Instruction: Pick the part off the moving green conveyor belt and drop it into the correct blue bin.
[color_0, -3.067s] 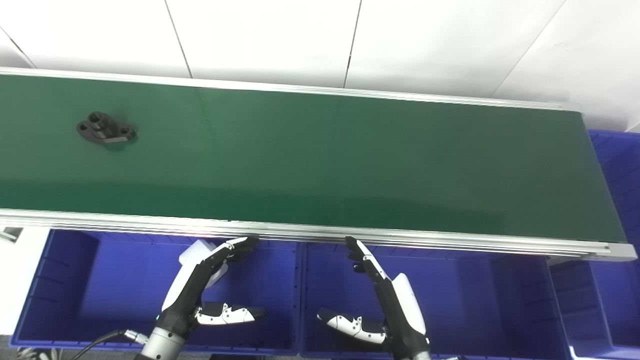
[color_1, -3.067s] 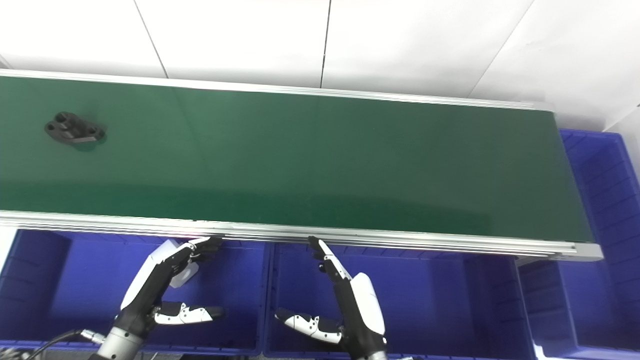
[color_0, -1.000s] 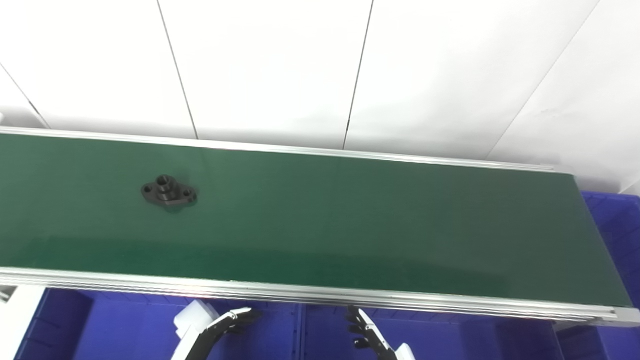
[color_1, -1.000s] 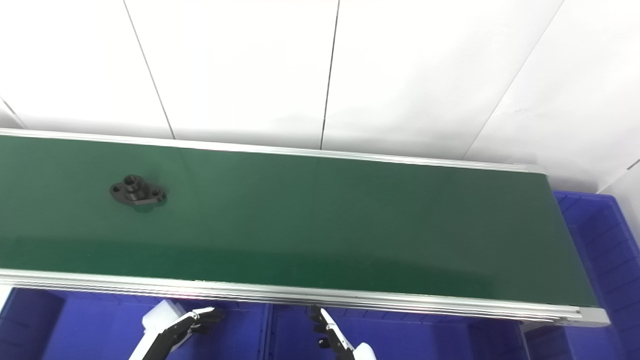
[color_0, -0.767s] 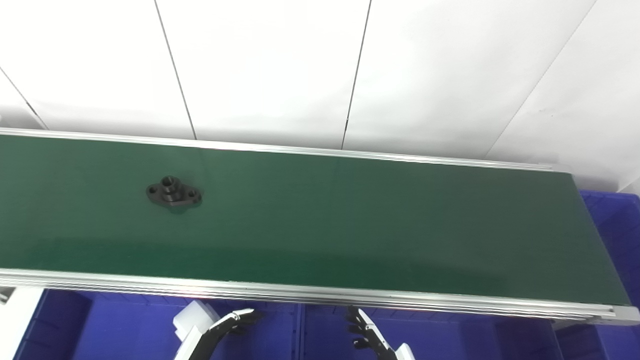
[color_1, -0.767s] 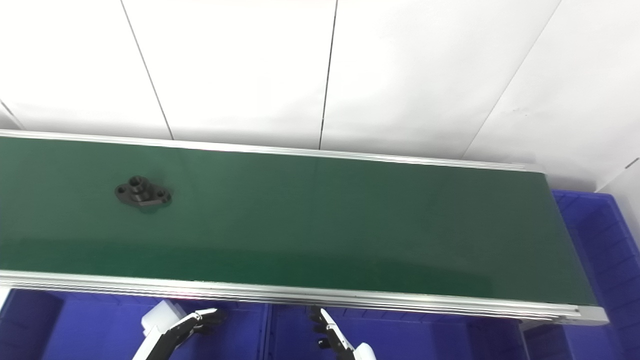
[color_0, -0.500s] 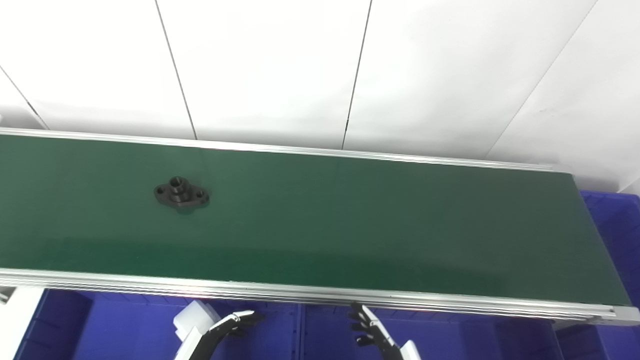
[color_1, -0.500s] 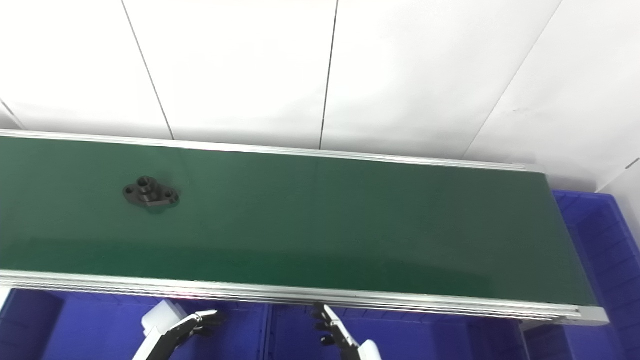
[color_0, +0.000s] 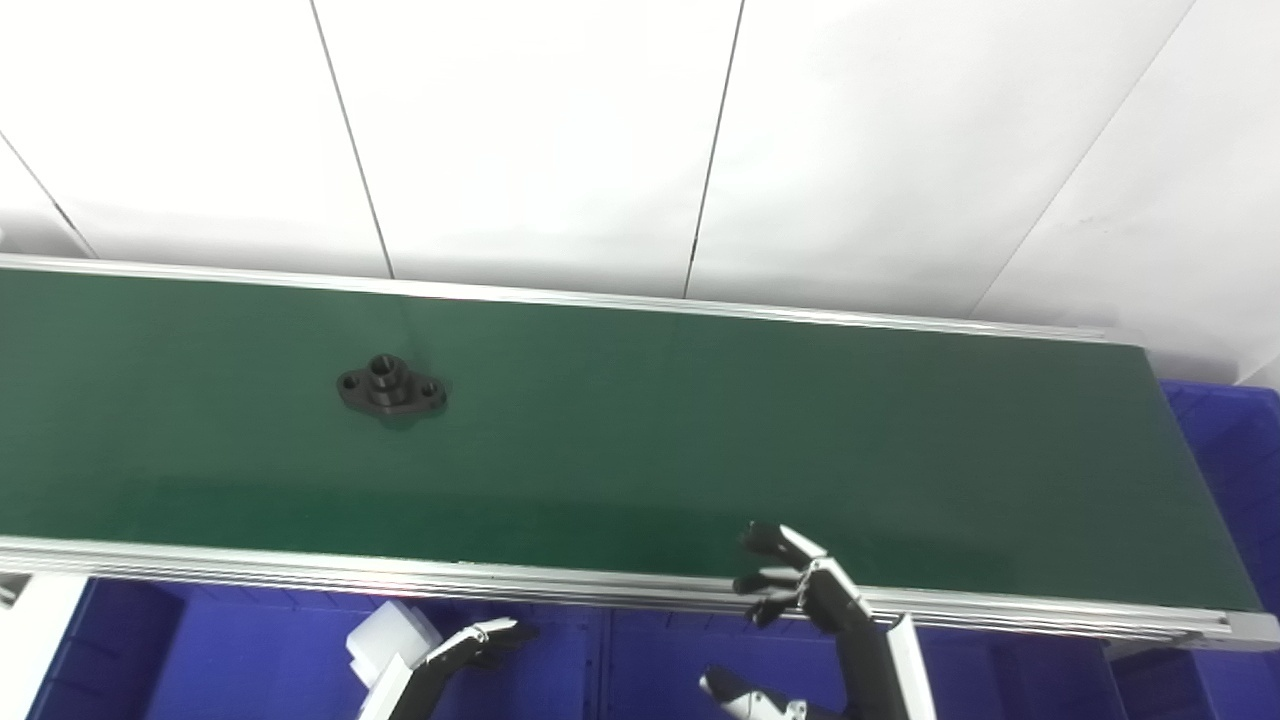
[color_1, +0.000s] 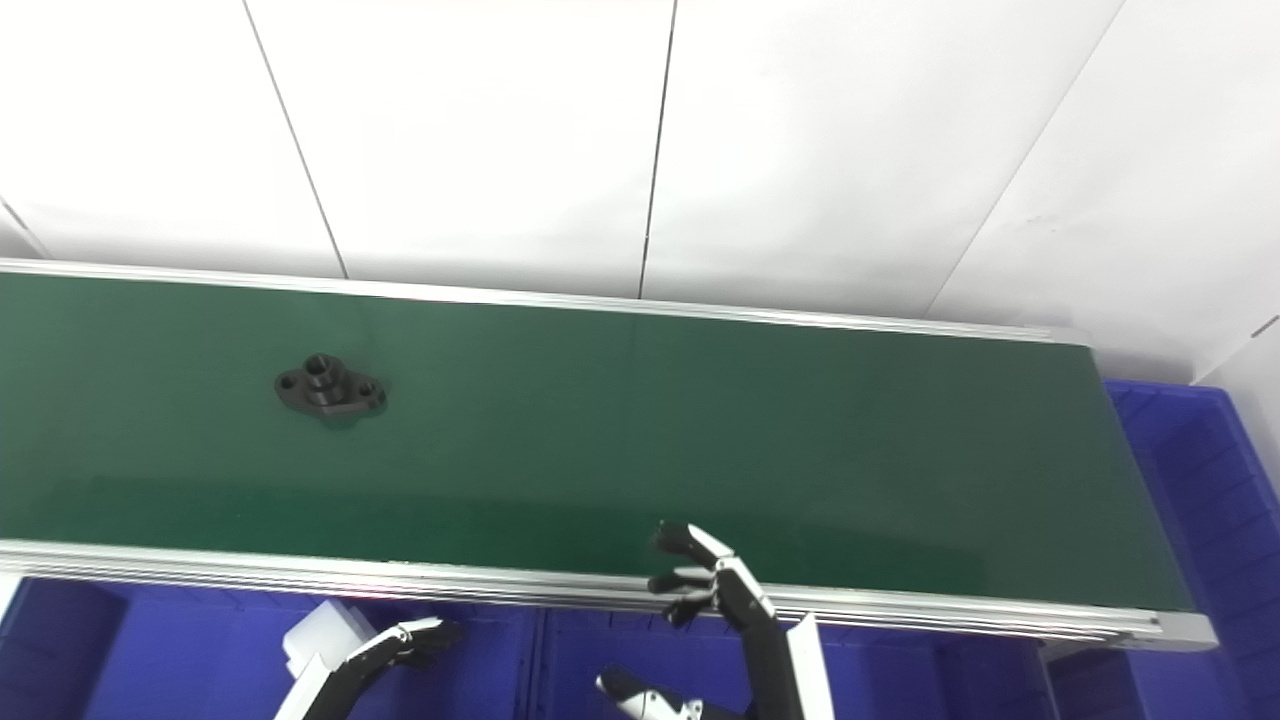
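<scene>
A black flanged part (color_0: 391, 390) lies on the green conveyor belt (color_0: 700, 440), left of the middle; it also shows in the right eye view (color_1: 330, 390). My right hand (color_0: 815, 610) is open and empty, raised with its fingertips over the belt's near rail, well to the right of the part. My left hand (color_0: 455, 655) stays low over a blue bin (color_0: 250, 660), fingers spread, holding nothing; only its upper part shows.
Blue bins run under the belt's near rail, one on the left and one on the right (color_0: 960, 680). Another blue bin (color_0: 1225, 450) stands past the belt's right end. A white block (color_0: 385, 640) lies in the left bin. A white wall is behind.
The part has ridden rightward along the belt. My right hand has risen from the bin to the belt's near rail. The left hand has hardly moved. The camera tilted up earlier.
</scene>
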